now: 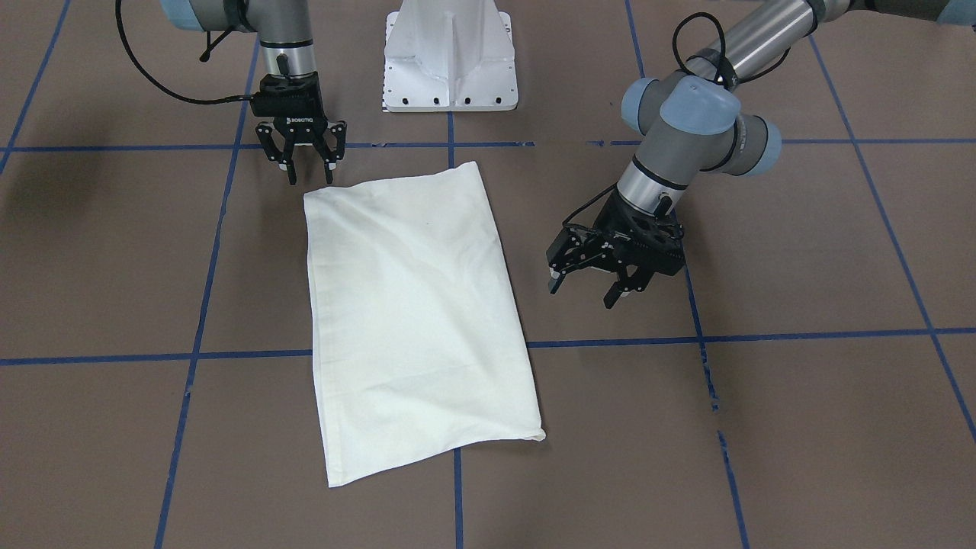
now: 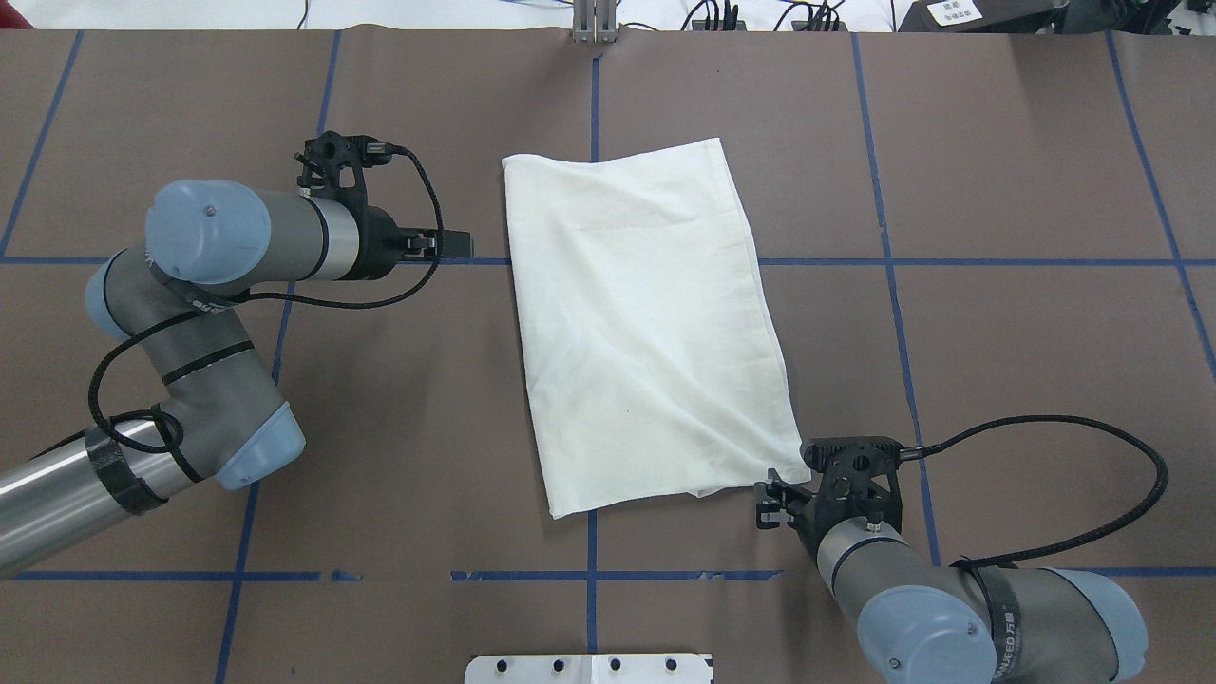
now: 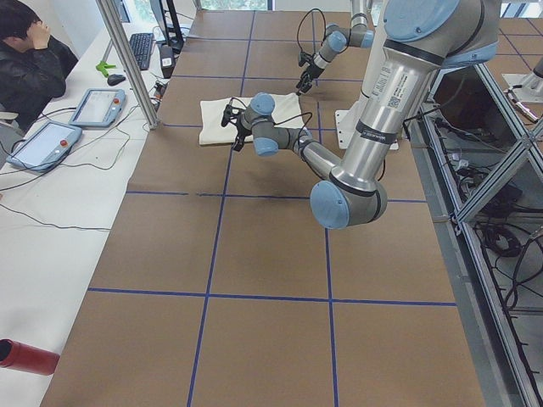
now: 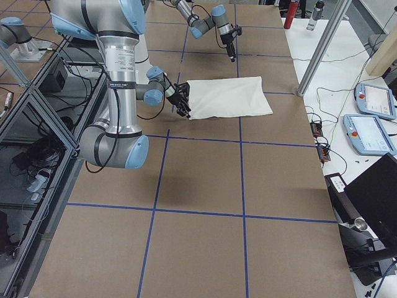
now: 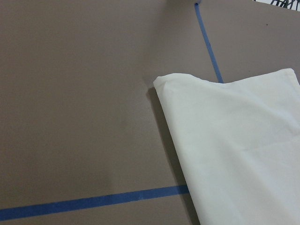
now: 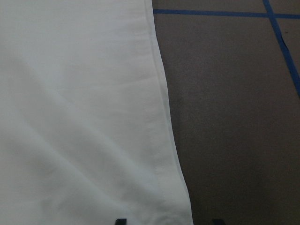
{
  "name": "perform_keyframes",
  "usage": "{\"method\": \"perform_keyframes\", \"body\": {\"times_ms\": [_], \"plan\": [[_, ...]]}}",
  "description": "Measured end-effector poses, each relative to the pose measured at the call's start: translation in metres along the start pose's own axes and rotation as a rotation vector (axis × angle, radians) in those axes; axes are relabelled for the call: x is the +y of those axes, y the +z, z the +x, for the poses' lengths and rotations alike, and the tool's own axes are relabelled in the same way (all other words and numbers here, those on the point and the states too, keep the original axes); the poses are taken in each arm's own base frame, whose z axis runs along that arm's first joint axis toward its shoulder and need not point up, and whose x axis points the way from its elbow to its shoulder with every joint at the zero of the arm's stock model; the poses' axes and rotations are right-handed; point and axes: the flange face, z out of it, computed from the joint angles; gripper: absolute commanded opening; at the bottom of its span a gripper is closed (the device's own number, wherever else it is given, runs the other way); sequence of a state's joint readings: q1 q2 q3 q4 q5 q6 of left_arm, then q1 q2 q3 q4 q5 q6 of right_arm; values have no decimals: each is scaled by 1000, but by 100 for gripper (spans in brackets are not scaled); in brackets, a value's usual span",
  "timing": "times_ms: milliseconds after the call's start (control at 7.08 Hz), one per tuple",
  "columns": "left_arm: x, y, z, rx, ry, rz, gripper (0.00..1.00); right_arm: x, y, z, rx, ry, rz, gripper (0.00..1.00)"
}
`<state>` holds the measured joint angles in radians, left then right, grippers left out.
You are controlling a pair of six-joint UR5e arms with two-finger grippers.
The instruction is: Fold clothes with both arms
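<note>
Cloth (image 1: 412, 320) is laid folded flat. L gripper (image 1: 583, 296) is held wide open beside it, R gripper (image 1: 310, 174) half open at a corner.

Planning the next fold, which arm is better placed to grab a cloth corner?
Probably right: the right tool, open, hangs at the robot-side corner of the cloth; the left tool sits beside the long edge, clear of any corner.
</note>
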<state>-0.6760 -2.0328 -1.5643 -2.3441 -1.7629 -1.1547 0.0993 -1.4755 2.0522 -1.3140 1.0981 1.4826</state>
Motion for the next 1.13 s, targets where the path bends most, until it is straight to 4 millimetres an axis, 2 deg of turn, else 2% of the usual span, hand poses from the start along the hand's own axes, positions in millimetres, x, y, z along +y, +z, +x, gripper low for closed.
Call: {"method": "perform_keyframes", "body": {"times_ms": [141, 283, 424, 565, 706, 848, 989, 1130], "plan": [[2, -1, 4, 8, -22, -2, 100, -20, -7, -4, -85, 65, -27, 100], [13, -3, 18, 33, -76, -13, 100, -46, -15, -1, -188, 140, -68, 100], [35, -8, 43, 73, -155, -35, 100, -70, -21, 8, -272, 212, -97, 100], [69, -12, 67, 103, -244, -54, 100, -88, -26, 23, -333, 280, -114, 100], [112, -15, 84, 116, -322, -64, 81, -103, -28, 39, -363, 335, -122, 100], [153, -18, 96, 116, -412, -70, 68, -117, -27, 53, -363, 386, -119, 100], [188, -16, 103, 97, -508, -72, 68, -128, -26, 62, -356, 421, -111, 100], [215, -13, 109, 75, -580, -82, 68, -133, -23, 67, -349, 438, -106, 100]]}}
